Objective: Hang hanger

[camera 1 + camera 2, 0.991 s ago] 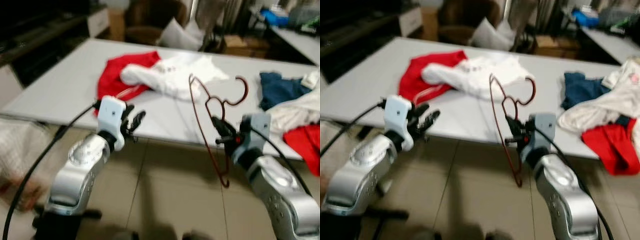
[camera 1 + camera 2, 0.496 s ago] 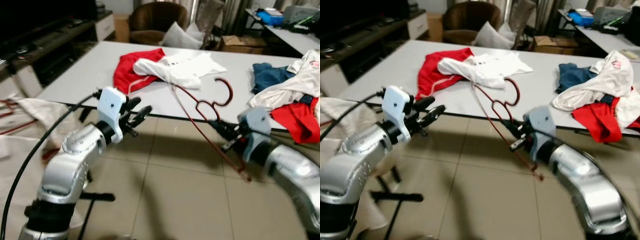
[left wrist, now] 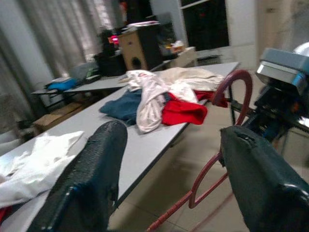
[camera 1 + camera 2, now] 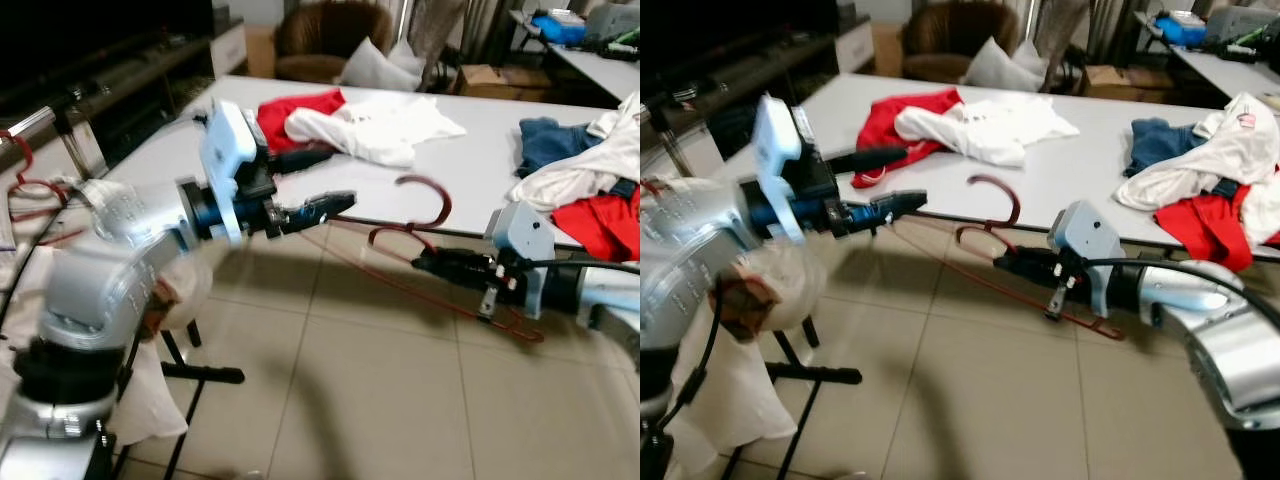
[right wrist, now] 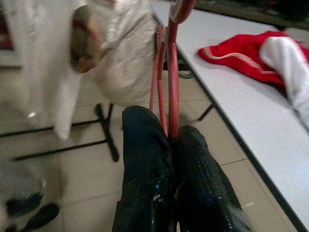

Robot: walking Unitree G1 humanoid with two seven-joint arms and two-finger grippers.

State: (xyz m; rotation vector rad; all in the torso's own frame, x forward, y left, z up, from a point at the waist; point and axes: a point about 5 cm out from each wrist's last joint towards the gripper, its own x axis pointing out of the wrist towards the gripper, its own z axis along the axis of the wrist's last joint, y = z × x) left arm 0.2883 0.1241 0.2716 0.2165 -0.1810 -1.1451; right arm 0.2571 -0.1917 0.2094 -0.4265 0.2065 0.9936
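Hanger (image 4: 425,250): thin dark-red wire, curved hook at the top, long triangular body. It sits at centre-right of the left eye view, over the tiled floor (image 4: 380,400) just in front of the counter (image 4: 480,165) edge. Hook curls upward; the body slants down toward the lower right of the frame.

Right gripper (image 4: 425,263): enters from the right edge of the frame, fingers pressed together on the hanger wire just below the hook. Right wrist view confirms this: both black fingers (image 5: 145,164) closed with the red wire rising from between them.

Left gripper (image 4: 325,185): raised at centre-left of the frame, fingers spread and holding nothing, tips pointing toward the hanger's far end. Left wrist view shows the two fingers (image 3: 91,174) well apart, with the hook and part of the body in the gap beyond them, not touching either.

Counter contents, upper half of the eye view: red garment (image 4: 295,105) and white shirt (image 4: 385,125) in the middle; blue cloth (image 4: 550,140) and a white-and-red pile (image 4: 600,190) at the right.

Right wrist view adds a pale garment (image 5: 116,53) hanging over dark stand legs on the floor. Left wrist view adds curtains and a far cluttered table in the background.
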